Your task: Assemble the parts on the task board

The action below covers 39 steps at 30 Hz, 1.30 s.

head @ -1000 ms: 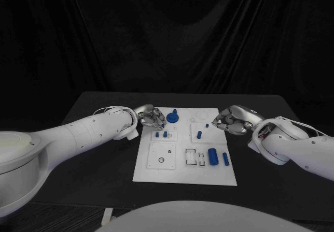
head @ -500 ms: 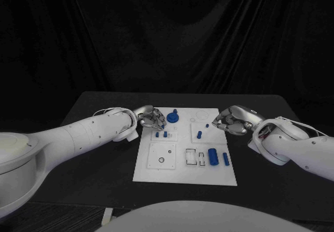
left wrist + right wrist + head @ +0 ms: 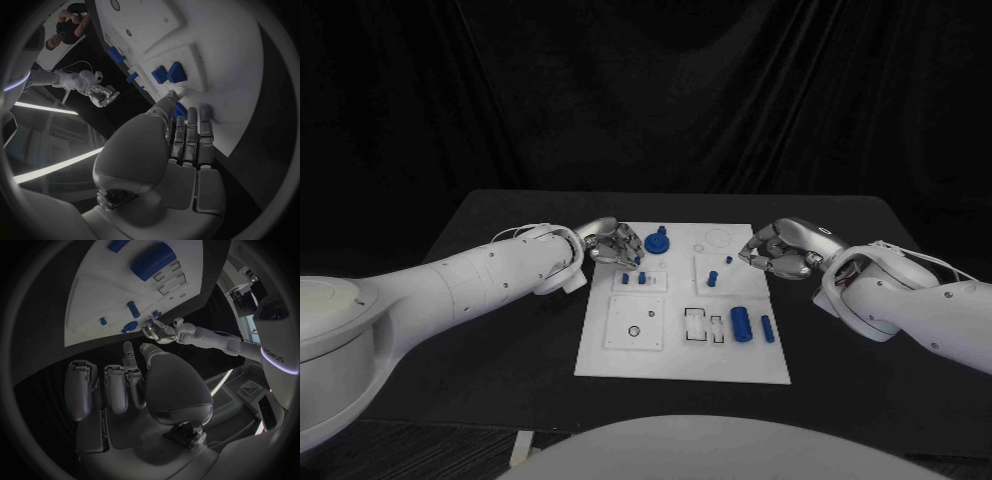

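Observation:
The white task board [image 3: 678, 345] lies in the middle of the black table. My left hand [image 3: 615, 243] is at the board's far left corner and pinches a small blue part [image 3: 180, 110] between thumb and fingers, just over the board [image 3: 219, 60]. Two short blue pegs [image 3: 633, 279] stand just nearer than that hand. A round blue part [image 3: 658, 241] sits to its right. My right hand [image 3: 780, 248] hovers at the board's far right edge with its fingers [image 3: 106, 385] curled in on nothing. A small blue part [image 3: 728, 261] and a blue peg [image 3: 713, 278] stand close to it.
A thick blue cylinder [image 3: 741, 324] and a thinner one [image 3: 767, 328] lie at the board's right side, beside dark-outlined slots [image 3: 704, 324]. A square plate with a hole [image 3: 636, 325] is on the near left. Bare table surrounds the board.
My left hand has shifted slightly at the board's far left corner, and the blue part in its fingers shows more. The right hand has stayed put.

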Tool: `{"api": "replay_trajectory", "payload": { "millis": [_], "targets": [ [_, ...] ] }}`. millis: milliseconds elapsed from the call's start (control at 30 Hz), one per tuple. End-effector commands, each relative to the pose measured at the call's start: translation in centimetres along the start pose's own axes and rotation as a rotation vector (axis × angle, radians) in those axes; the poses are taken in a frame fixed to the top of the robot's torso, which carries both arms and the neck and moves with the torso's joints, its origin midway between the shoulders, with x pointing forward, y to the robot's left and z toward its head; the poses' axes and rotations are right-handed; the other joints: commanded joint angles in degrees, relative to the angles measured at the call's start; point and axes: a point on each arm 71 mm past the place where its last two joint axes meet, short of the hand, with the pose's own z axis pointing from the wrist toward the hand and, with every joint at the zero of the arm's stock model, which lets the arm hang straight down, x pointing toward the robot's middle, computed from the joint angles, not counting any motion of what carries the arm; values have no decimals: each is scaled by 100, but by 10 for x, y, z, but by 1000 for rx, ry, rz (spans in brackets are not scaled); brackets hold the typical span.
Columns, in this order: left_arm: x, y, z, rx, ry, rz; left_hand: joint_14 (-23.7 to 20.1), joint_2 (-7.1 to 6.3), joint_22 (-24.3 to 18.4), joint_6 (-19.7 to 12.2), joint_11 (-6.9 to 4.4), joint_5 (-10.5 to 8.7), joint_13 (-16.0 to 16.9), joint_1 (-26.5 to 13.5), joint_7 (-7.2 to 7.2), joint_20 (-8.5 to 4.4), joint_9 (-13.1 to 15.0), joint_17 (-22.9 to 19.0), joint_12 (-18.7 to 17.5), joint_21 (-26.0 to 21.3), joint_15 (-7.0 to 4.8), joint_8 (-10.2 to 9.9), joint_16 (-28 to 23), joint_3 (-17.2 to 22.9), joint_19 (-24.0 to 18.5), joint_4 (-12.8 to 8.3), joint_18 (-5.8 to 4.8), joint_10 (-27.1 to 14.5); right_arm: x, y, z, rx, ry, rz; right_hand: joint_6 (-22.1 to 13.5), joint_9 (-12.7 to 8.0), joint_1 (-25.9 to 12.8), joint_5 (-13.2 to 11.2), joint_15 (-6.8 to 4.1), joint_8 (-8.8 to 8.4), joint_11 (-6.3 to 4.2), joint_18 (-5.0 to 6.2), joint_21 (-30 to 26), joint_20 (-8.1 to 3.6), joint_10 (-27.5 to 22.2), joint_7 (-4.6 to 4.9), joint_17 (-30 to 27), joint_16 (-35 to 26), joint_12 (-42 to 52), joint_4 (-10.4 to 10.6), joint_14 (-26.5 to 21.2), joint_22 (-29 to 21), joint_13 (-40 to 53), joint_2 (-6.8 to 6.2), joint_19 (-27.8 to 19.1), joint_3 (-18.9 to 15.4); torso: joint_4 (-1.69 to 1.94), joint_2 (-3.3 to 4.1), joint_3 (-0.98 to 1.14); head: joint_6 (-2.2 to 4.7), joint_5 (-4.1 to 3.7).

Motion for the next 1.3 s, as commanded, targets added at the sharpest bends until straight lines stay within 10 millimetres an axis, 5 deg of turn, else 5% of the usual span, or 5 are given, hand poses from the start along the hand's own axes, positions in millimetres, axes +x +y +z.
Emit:
{"api": "replay_trajectory", "payload": {
  "millis": [33, 1300],
  "targets": [
    [-1, -2, 0, 26, -20, 8, 36, -8, 167, 15, 11, 3, 7, -13, -6, -11, 5, 6, 39, 31, 0, 20, -19, -4, -17, -11, 60, 35, 1, -1, -1, 17, 6, 0, 19, 5, 78, -39, 21, -34, 15, 63, -30, 9, 601, 6, 545, -24, 20, -12, 425, 1239, 1506, -1, 269, 18, -4, 3, 0, 1, 7],
    [3, -5, 6, 18, 0, 5, 16, 25, 164, -15, 8, -65, 2, -25, -11, -14, 5, 4, 46, 60, -10, 11, -49, 3, -33, 4, 60, 37, 3, -3, 0, 27, 17, 0, 12, 3, 85, -41, 20, -43, 14, 65, -39, 8, 601, 6, 536, -28, 20, -20, 423, 1236, 1506, -3, 265, 21, -2, 1, 1, 1, 2]
  ]
}}
